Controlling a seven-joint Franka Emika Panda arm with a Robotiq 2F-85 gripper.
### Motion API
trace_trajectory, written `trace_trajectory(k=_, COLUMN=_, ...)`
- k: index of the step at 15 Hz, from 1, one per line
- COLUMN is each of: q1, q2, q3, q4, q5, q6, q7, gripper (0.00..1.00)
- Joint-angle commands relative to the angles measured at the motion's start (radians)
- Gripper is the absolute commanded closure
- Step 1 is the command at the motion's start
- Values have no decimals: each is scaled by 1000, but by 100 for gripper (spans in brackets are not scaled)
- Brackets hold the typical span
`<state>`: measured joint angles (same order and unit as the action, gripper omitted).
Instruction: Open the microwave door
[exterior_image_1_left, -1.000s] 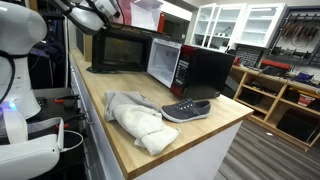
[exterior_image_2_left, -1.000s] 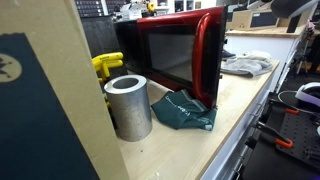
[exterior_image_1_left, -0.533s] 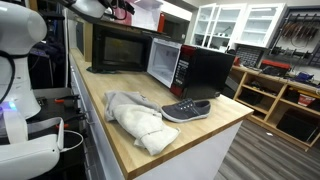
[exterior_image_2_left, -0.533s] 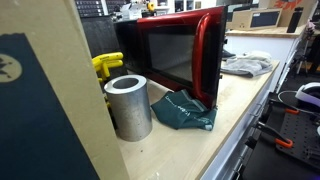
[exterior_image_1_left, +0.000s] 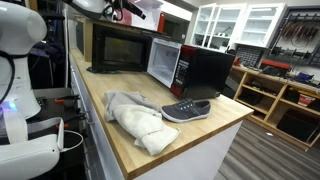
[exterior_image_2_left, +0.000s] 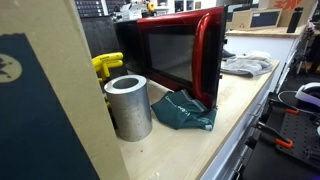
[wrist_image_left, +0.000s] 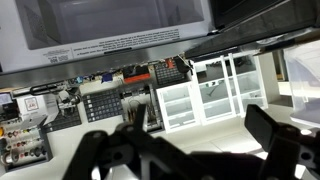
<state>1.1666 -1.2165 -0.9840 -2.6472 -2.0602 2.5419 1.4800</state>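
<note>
Glossy red outside, black inside, the microwave door (exterior_image_1_left: 163, 62), swung wide from the microwave (exterior_image_1_left: 205, 70) at the far end of the wooden counter (exterior_image_1_left: 110, 140), just beside the black microwave (exterior_image_1_left: 118, 48). Near the door's lower free edge, a teal cloth (exterior_image_2_left: 183, 110) and a metal cylinder (exterior_image_2_left: 128, 105); bare wood nearer the counter's front edge, save a grey shoe (exterior_image_1_left: 186, 110) and a pale cloth (exterior_image_1_left: 135, 120). At about microwave-top height, close to the microwave, the gripper (wrist_image_left: 180, 140), jaws spread wide around nothing.
</note>
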Motion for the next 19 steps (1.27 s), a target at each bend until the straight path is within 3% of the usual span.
trace_trajectory(k=1, q1=-42, q2=40, q3=11, q4=11, q5=-14, q6=13, q7=15, gripper=0)
trace_trajectory(k=9, q1=-145, q2=96, q3=5, q4=58, q5=-4, q6=-30, q7=21, gripper=0)
trace_trajectory(k=12, q1=-144, q2=137, q3=-31, q4=94, q5=45, q6=-8, q7=12, gripper=0)
trace_trajectory(k=13, q1=-177, q2=105, q3=-16, q4=59, q5=17, q6=18, q7=19, gripper=0)
trace_trajectory(k=19, q1=-182, q2=114, q3=-22, q4=62, q5=20, q6=31, q7=18, gripper=0)
